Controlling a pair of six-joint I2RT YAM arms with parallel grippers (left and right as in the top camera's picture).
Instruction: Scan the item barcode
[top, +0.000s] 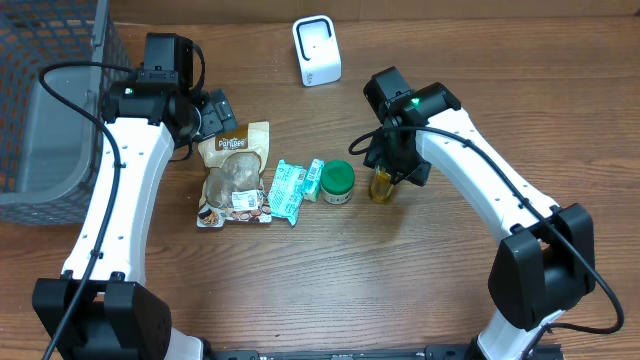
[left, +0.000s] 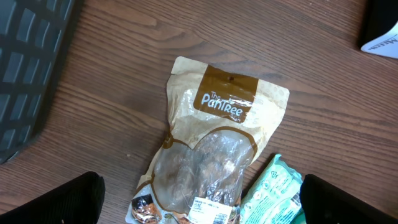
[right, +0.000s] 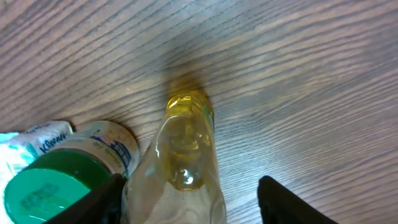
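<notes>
Tabletop (top: 330, 290) open right of bottle (top: 381, 186)

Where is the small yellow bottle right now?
In the overhead view, the yellow bottle sits right of centre, beside the green-lidded jar, under the right arm's open jaws.

The wooden tabletop (top: 300, 290) under me carries a short row of goods across its middle. Nearest the left edge lies a tan PanTree pouch (top: 235, 175), flat, label up. Just beside it on the right lies a teal packet (top: 288, 190). Next comes a green-lidded jar (top: 337, 182) standing upright, then a small bottle (top: 382, 185) of yellow liquid, also upright and just beside the jar. A white scanner (top: 316, 50) stands near the far edge. A grey mesh basket (top: 50, 130) sits at the far left corner.
</notes>
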